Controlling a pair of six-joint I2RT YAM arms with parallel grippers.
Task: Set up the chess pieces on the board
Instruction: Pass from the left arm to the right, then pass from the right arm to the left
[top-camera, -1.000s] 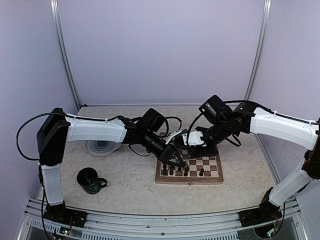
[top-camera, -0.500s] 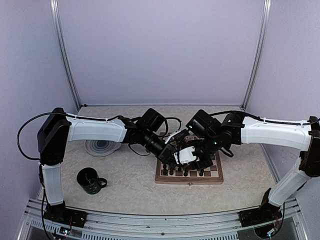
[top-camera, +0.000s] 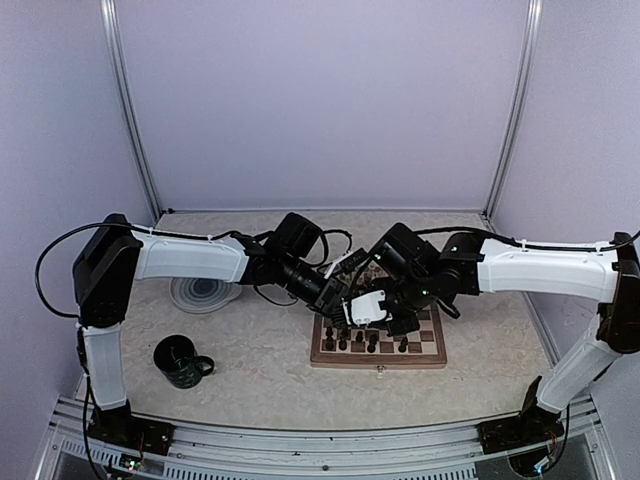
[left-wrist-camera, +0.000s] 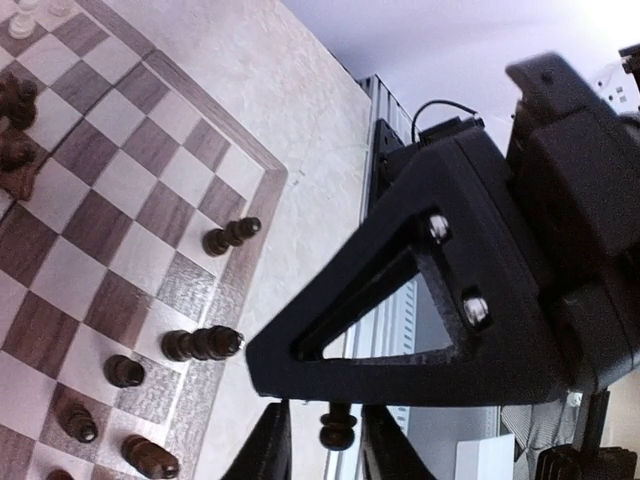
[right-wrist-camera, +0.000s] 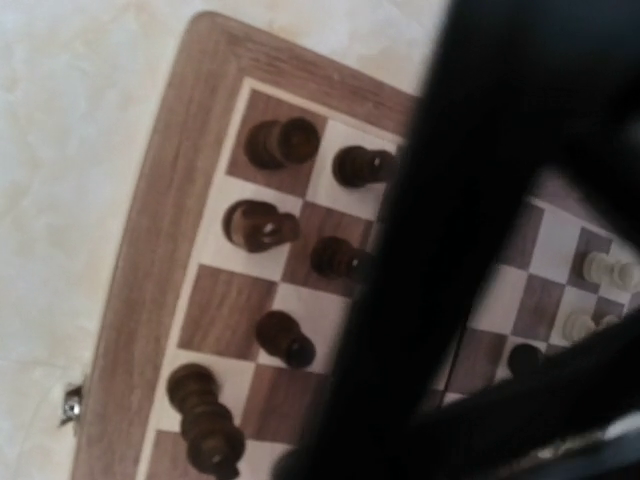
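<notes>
The board lies at centre right, with several dark chess pieces on its near rows. Both grippers meet above its left edge. In the left wrist view a small dark piece hangs between my left gripper's fingers with a gap on each side. Its top is hidden behind a finger of the right gripper, which seems shut on it. The right wrist view is half blocked by a black finger; beside it stand dark pieces and, further off, cream pieces.
A dark green mug stands at the front left of the table. A round grey swirl plate lies behind it under the left arm. The board's clasp faces the near edge.
The right arm came down slightly beside the left gripper and closed. The left gripper drew back slightly and its fingers parted from the dark piece.
</notes>
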